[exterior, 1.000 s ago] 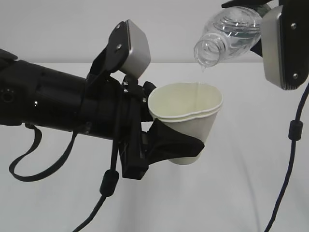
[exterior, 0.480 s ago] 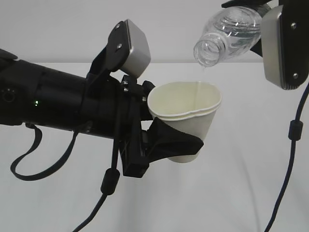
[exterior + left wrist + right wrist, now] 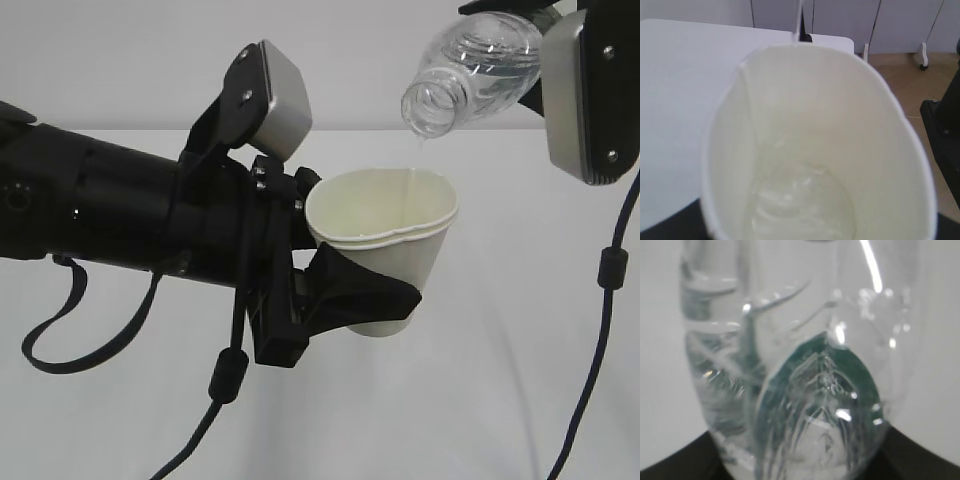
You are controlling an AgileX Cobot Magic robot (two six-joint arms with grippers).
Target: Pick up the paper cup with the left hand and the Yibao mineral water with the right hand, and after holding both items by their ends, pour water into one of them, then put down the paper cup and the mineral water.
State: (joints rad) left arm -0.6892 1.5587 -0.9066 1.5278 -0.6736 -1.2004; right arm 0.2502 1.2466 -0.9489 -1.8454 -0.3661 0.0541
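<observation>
White table (image 3: 500, 400), paper cup (image 3: 385, 250) clamped between jaws

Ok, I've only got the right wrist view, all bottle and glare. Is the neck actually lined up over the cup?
Observer: Yes. In the exterior view the Yibao mineral water is tilted neck-down, its mouth above the far rim of the paper cup.
Operator: Is anything landing inside?
Observer: The left wrist view shows water pooled at the bottom of the cup.
Operator: How's the left hand holding it?
Observer: The left hand grips the cup's lower body; the rim is squeezed out of round.
Operator: Any spill?
Observer: None visible on the table.
</observation>
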